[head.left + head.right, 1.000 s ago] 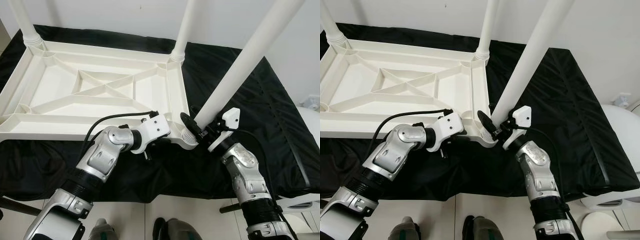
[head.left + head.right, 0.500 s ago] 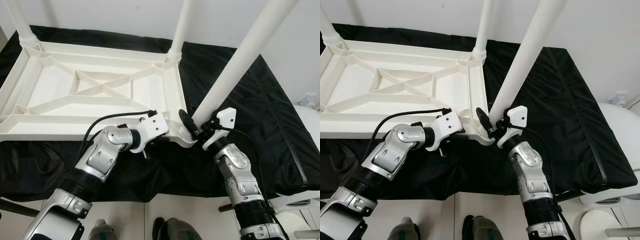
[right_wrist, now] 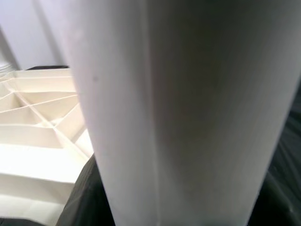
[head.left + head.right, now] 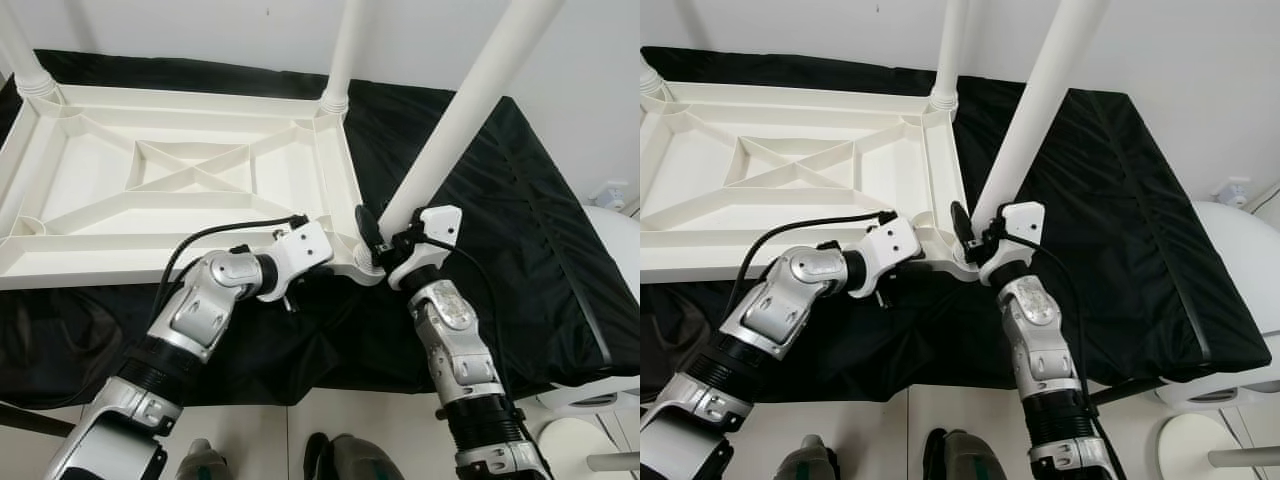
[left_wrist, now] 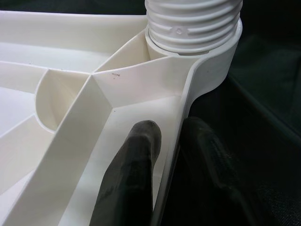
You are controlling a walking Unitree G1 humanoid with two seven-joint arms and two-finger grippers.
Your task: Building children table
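Since a second ago my right arm has swung closer to upright and its wrist has slid in toward the tabletop corner, carrying the leg to a steeper lean; some of that shift is the head camera moving too.

My right claw (image 4: 385,240) is clamped around the white leg (image 4: 455,120) just above its lower end, one black finger (image 4: 364,222) showing on the side facing the tabletop. From the right wrist camera, that leg (image 3: 188,108) runs straight across the lens, too close to show the fingers clearly. Its ribbed foot (image 5: 193,23) sits in the near right corner socket of the upside-down white tabletop (image 4: 180,180), which lies ribs-up on a surface draped in black cloth (image 4: 520,220).

My left claw (image 5: 167,160) is pinched narrow on the tabletop's near rim, just beside that socket: one finger (image 5: 136,165) inside the rim wall, the other outside against the cloth.

Two other legs (image 4: 342,50) stand upright in the far corners, the second (image 4: 20,50) at the far left.
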